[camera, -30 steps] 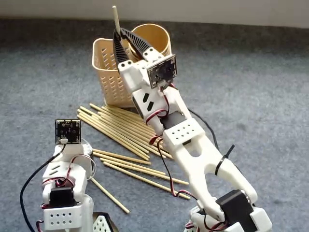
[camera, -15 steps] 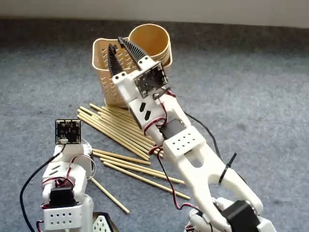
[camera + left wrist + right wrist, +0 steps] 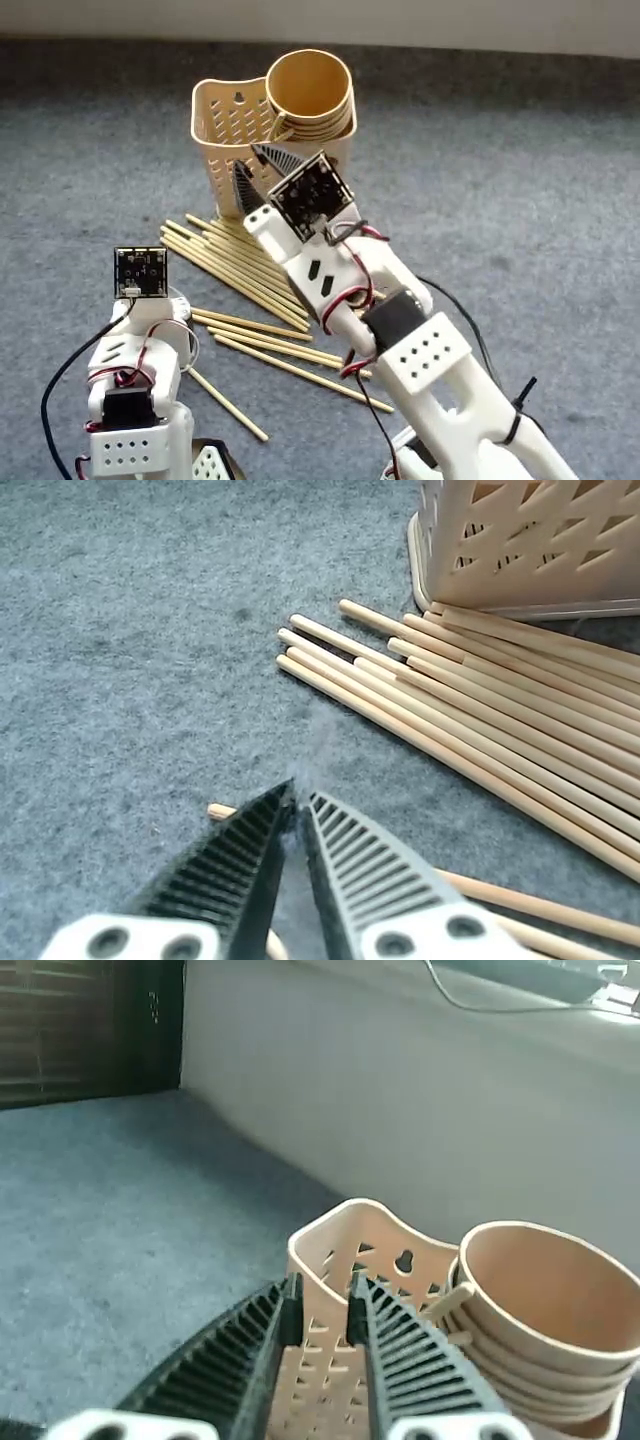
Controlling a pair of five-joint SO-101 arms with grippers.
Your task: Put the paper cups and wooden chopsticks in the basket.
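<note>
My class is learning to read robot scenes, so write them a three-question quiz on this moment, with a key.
1. True or false: the paper cups stand stacked inside the basket.
2. Where do most wooden chopsticks lie? A in the basket; B on the carpet beside the basket; C in a gripper.
3. Fill in: the right gripper is open and holds ____.
Key: 1 true; 2 B; 3 nothing.

place: carpeted indoor room, home or office unclear | evidence: grey carpet (image 3: pixel 540 200), white wall (image 3: pixel 400 1080), window blinds (image 3: pixel 60 1030)
</note>
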